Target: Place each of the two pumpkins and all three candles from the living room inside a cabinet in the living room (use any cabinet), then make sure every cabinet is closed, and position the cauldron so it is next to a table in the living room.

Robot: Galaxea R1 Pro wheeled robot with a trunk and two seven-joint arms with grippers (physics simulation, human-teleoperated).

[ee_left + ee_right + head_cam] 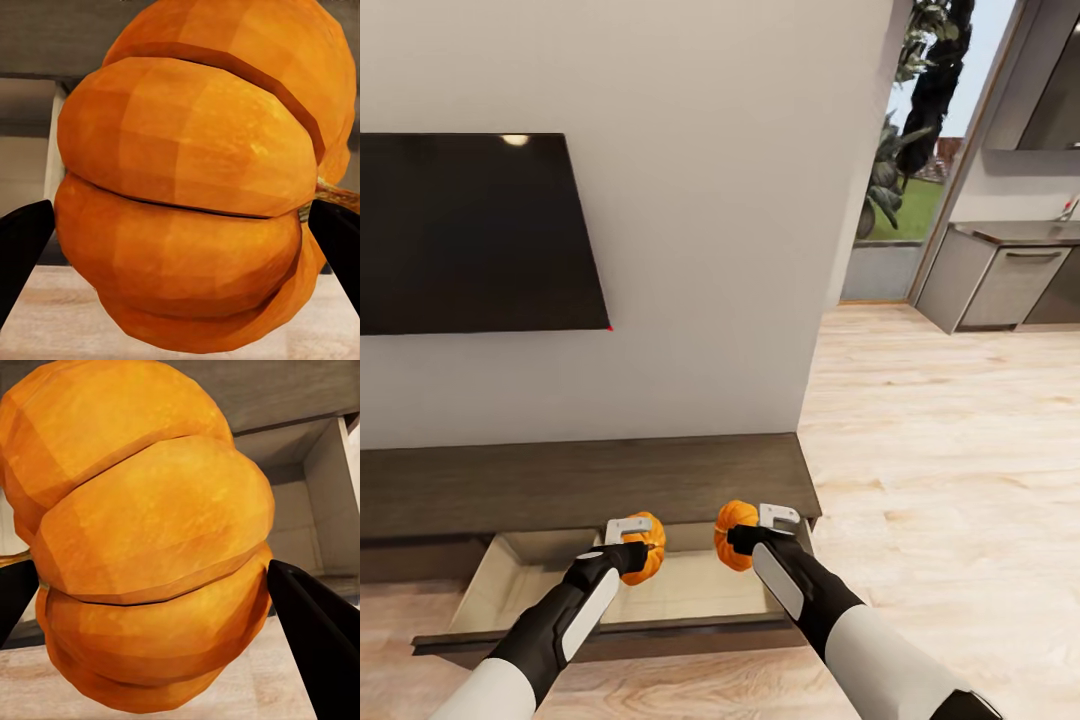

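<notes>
**Both pumpkins held over the open drawer**

The left gripper (632,548) clasps one pumpkin (645,547), the right gripper (752,535) the other pumpkin (732,533). Both hang just above the cabinet (590,480), over its pulled-out drawer (520,585), whose visible floor looks bare. Judging from this, neither pumpkin is stowed yet; candles, closing and the cauldron remain.

A dark television (475,235) hangs on the white wall (700,250); beyond the wooden floor (950,440) stand grey kitchen cupboards (1010,285).
</notes>
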